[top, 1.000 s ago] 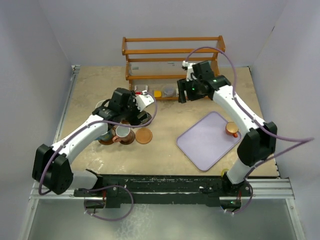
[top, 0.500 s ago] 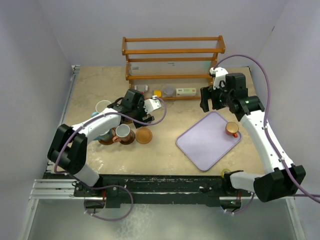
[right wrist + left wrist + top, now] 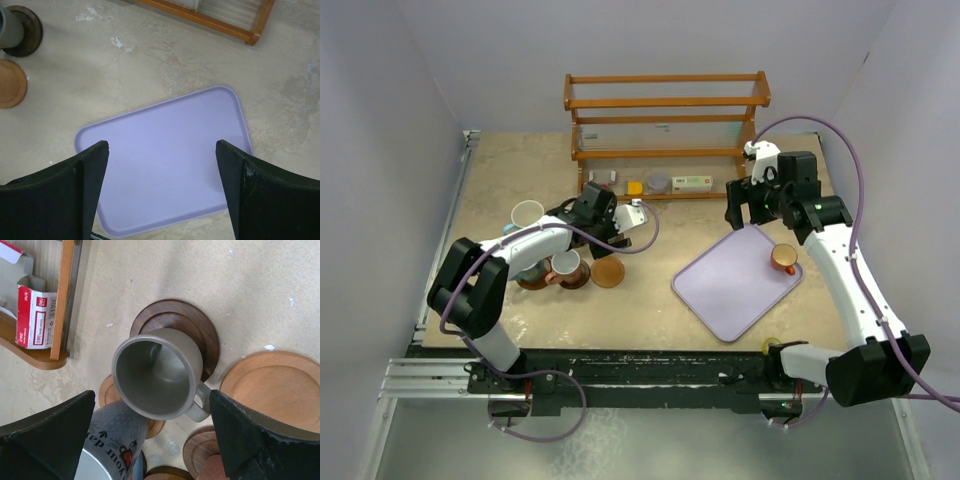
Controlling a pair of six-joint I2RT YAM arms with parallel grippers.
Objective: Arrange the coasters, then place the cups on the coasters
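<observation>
Sitting on 1 dark coaster (image 3: pixel 202 335) is a grey cup (image 3: pixel 157 375) (upright).

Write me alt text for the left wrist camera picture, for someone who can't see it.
A grey mug stands upright on a dark wooden coaster, seen from above, framed by the open left gripper. A bare light-brown coaster lies at the picture's right edge, and a printed grey mug sits at lower left.

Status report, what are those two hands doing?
Left hand open above grey mug on dark coaster. Right hand open over lavender tray. Printed mug close beside.
</observation>
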